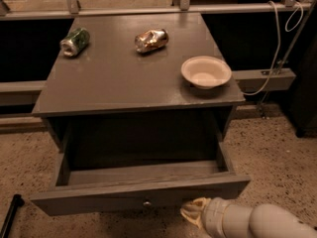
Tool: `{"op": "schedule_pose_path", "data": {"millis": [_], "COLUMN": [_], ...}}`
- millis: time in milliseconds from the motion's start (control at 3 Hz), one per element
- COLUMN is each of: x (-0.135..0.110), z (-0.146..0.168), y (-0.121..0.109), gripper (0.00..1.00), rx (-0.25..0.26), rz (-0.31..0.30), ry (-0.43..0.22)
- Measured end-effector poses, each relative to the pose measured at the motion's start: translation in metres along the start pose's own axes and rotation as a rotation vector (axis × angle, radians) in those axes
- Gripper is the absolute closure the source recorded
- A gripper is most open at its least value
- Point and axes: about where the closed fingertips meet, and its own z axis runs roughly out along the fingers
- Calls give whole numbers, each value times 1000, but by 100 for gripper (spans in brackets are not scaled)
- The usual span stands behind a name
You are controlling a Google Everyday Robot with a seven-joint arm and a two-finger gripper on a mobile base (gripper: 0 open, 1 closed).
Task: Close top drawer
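Note:
The top drawer (141, 195) of the grey cabinet (133, 78) stands pulled far out, its inside empty and dark. Its flat front has a small round metal knob (147, 203) at centre. My gripper (194, 212) is at the bottom of the view, just below and right of the knob, close against the drawer front's lower edge. The white arm (257, 222) runs off to the lower right behind it.
On the cabinet top lie a green crushed can (75, 41), a brown crushed can (151, 39) and a white bowl (206, 72). A white cable (275, 43) hangs at the right. A black rod (11, 214) is at lower left. Speckled floor surrounds the cabinet.

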Motion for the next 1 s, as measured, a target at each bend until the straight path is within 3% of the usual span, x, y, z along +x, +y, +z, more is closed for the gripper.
{"op": "schedule_pose_path", "data": {"millis": [333, 667, 1000], "x": [-13, -13, -20], "z": [16, 16, 20], "y": [-23, -23, -45], "gripper": [100, 100, 100], "rx": [34, 34, 61], "rz": [-16, -16, -90], "ry": [-115, -115, -214]}}
